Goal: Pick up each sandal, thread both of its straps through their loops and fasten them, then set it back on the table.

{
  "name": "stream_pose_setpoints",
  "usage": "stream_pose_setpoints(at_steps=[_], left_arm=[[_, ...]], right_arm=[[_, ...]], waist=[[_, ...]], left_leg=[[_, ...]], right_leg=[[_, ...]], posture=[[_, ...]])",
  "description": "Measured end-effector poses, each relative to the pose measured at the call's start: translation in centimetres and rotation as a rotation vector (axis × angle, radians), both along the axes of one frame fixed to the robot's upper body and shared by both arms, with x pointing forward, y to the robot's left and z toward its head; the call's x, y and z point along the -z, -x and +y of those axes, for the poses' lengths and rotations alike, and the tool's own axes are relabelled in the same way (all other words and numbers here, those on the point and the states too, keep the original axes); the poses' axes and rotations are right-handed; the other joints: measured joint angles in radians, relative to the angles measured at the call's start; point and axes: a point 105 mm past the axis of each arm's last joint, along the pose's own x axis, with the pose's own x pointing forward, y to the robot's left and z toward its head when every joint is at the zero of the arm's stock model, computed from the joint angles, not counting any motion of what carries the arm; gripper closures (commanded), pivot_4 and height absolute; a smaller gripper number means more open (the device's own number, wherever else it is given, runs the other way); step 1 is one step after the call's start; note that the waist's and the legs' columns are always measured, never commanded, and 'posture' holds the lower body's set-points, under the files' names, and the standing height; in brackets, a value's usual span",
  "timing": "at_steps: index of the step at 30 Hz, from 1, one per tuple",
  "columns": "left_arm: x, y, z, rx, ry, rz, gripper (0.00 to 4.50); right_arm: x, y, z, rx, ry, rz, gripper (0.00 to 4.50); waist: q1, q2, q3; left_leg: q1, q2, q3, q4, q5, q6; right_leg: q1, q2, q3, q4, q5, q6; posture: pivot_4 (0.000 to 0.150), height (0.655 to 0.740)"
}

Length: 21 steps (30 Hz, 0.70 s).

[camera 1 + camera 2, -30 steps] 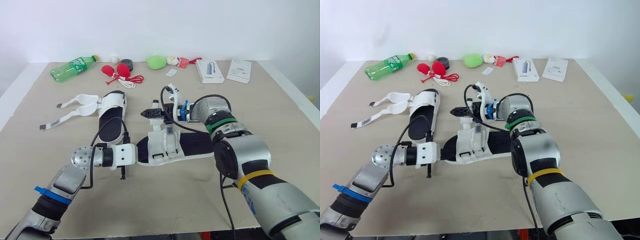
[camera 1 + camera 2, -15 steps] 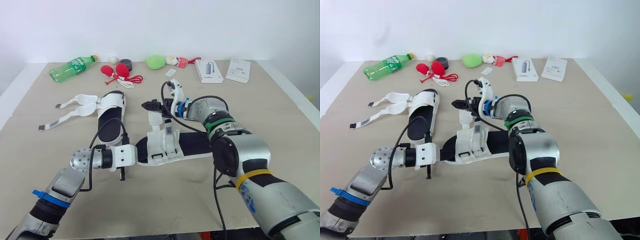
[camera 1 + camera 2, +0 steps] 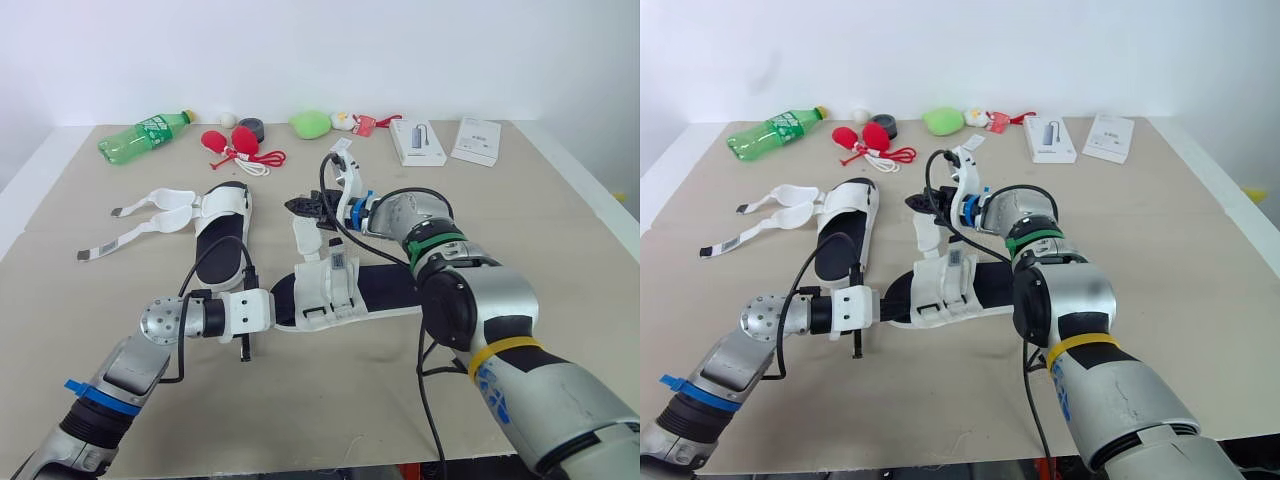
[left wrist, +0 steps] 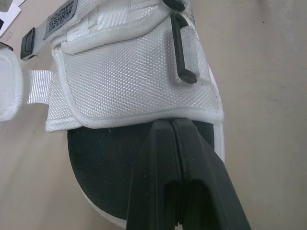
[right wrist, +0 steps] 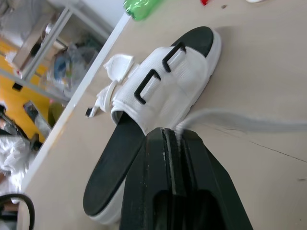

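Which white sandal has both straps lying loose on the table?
The farther white fabric sandal, on the left; the nearer sandal has its strap pinched up by the right claw.

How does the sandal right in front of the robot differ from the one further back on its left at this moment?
The near sandal lies crosswise, while the far sandal points away from the robot. The near sandal has one strap lifted and pinched in the right gripper. The far sandal's straps lie spread flat on the table, untouched. Both have white uppers and black insoles.
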Motion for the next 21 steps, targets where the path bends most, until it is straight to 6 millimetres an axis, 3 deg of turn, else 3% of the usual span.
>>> stream_pose_setpoints(at_steps=[4,9,10,15,19,21], left_arm=[[0.0,0.1,0.0,-0.002,0.002,0.000,4.50],[0.1,0.1,0.0,-0.003,0.002,0.000,4.50],[0.1,0.1,0.0,-0.002,0.002,0.000,4.50],[0.1,0.2,0.0,0.000,0.001,0.000,4.50],[0.1,0.1,0.1,0.003,-0.006,-0.002,4.50],[0.0,0.0,0.1,0.004,-0.008,-0.003,4.50]], right_arm=[[-1.0,0.9,0.4,-0.133,0.005,-0.111,4.47],[-1.5,2.4,0.7,-0.324,0.059,-0.381,4.47],[-1.1,3.6,0.3,-0.411,0.121,-0.614,4.47],[-0.2,4.8,-0.5,-0.477,0.217,-0.858,4.47],[0.6,7.1,-2.1,-0.569,0.322,-1.256,4.47],[0.1,8.5,-2.4,-0.617,0.321,-1.441,4.47]], waist=[[0.000,0.000,0.000],[0.000,0.000,0.000],[0.002,0.000,0.000],[0.005,0.000,0.000],[0.005,0.000,0.000],[0.005,0.000,0.000]], left_leg=[[0.000,0.000,0.000,0.000,0.000,0.000],[0.000,0.000,-0.001,0.000,0.000,-0.001],[0.000,0.000,-0.001,0.000,-0.001,-0.002],[0.001,0.000,-0.002,0.000,-0.001,-0.002],[0.002,0.000,-0.002,0.000,-0.001,-0.002],[0.003,0.001,-0.002,0.000,-0.001,-0.002]], right_leg=[[0.000,0.000,0.000,0.000,0.000,0.000],[0.000,0.000,0.000,0.001,0.000,0.001],[0.001,0.000,-0.001,0.001,-0.002,0.002],[0.001,0.000,-0.001,0.001,-0.002,0.002],[0.002,0.001,-0.001,0.001,-0.002,0.001],[0.003,0.001,-0.001,0.002,-0.002,0.001]], posture=[[0.150,0.7400],[0.150,0.7400],[0.150,0.7400],[0.150,0.7400],[0.150,0.7400],[0.150,0.7400]])
